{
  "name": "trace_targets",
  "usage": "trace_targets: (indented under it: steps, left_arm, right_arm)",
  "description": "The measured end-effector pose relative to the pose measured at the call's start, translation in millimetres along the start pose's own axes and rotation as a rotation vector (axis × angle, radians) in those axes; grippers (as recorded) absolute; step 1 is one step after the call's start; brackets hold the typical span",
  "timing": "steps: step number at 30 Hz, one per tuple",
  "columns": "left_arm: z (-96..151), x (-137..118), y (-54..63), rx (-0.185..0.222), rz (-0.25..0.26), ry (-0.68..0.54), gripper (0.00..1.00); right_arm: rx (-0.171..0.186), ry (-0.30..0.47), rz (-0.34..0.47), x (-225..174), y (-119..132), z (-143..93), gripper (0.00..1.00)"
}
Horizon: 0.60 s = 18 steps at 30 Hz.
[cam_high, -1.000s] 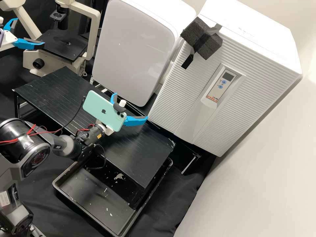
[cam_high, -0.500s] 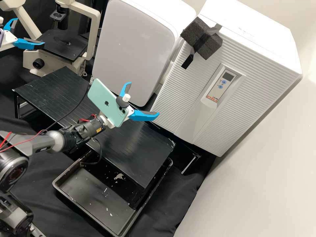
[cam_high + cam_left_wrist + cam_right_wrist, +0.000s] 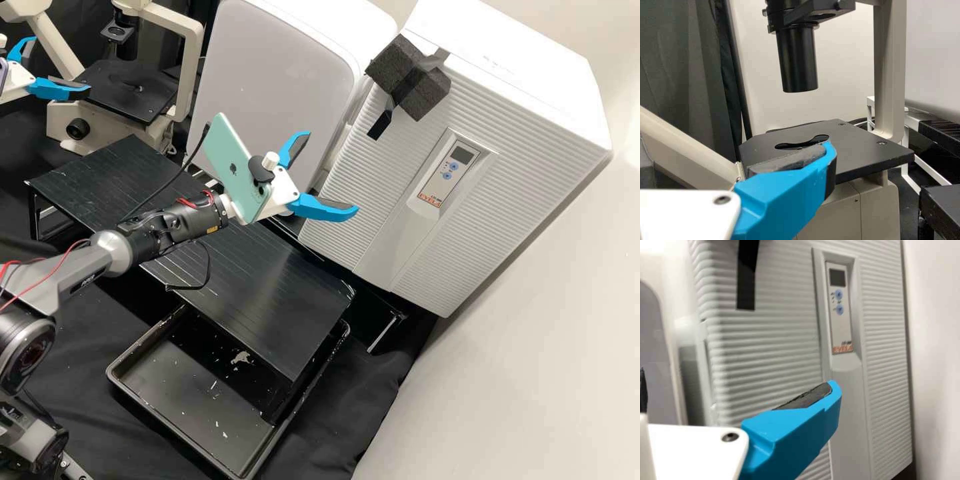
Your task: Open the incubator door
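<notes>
Incubator door [image 3: 353, 193]: white, ribbed, closed, near the wall [image 3: 547, 320]. Clearance to the white cabinet [image 3: 267, 100]: narrow. I hold the right gripper [image 3: 333, 172] spread before the door, the left gripper [image 3: 61, 65] spread beside the microscope [image 3: 107, 123].

The incubator [image 3: 533, 160] stands right of another cabinet [image 3: 273, 80], the microscope [image 3: 103, 120] left of both; before them, a rack [image 3: 267, 287] lies partly over a tray [image 3: 180, 390] (a foam block [image 3: 393, 60] sits on the incubator's front).

You have two grippers [image 3: 333, 175], one ribbed incubator [image 3: 493, 220], one smooth cabinet [image 3: 267, 80], one microscope [image 3: 97, 121], one stand [image 3: 287, 287], one tray [image 3: 193, 400].
</notes>
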Motion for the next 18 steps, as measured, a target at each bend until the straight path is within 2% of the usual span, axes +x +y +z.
trace_targets:
  steps: [8, 13, 18]
  left_arm:
    - [0, 0, 0.0, 0.000, 0.000, 0.000, 1.00]
    - [0, 0, 0.0, 0.000, 0.000, 0.000, 1.00]
    - [0, 0, 0.0, 0.000, 0.000, 0.000, 1.00]
  right_arm:
    - [-0.005, -0.046, 0.060, 23, 9, -2, 1.00]
    - [-0.009, -0.081, 0.050, 30, 4, 4, 1.00]
    - [-0.023, -0.078, 0.054, 34, 3, 2, 1.00]
